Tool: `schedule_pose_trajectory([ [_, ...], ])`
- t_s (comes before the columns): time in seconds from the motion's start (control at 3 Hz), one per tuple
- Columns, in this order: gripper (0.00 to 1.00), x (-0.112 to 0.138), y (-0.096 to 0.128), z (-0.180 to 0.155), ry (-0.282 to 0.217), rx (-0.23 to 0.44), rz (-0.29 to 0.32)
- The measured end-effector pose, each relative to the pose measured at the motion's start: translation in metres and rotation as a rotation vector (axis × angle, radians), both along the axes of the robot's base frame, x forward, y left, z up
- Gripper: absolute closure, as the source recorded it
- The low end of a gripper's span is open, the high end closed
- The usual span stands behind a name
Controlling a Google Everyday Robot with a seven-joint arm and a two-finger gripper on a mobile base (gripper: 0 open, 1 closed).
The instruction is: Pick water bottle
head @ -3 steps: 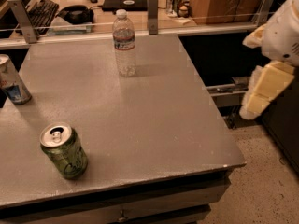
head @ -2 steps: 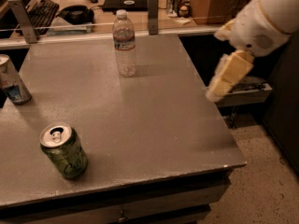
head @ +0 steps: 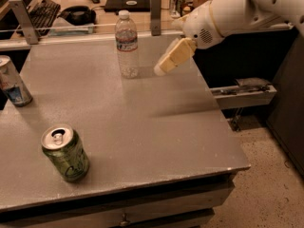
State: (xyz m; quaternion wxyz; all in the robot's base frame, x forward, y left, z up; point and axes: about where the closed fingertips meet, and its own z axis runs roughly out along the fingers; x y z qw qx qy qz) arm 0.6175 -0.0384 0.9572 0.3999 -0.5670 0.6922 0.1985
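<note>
The water bottle stands upright near the far edge of the grey table; it is clear ribbed plastic with a white cap and a white-and-red label band. My gripper reaches in from the upper right on a white arm. It hangs above the table just right of the bottle, level with the bottle's upper half and a short gap away from it. It holds nothing.
A green soda can stands at the front left. A blue-and-silver can stands at the left edge. A rail with metal posts runs behind the table, with a keyboard and desk clutter beyond. The floor lies to the right.
My arm has swung in from the right side of the table leftwards and towards the far edge, bringing the gripper close beside the bottle. The bottle and cans have not moved.
</note>
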Motion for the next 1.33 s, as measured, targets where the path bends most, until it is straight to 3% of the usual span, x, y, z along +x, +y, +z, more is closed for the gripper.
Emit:
schedule_pose_trajectory([
  [0.33,0.00,0.027,0.036,-0.001,-0.015,0.146,0.021],
  [1.0,0.00,0.072,0.089,-0.019,-0.071,0.324,0.037],
  [1.33,0.16,0.081,0.106,-0.026,-0.072,0.379,0.048],
])
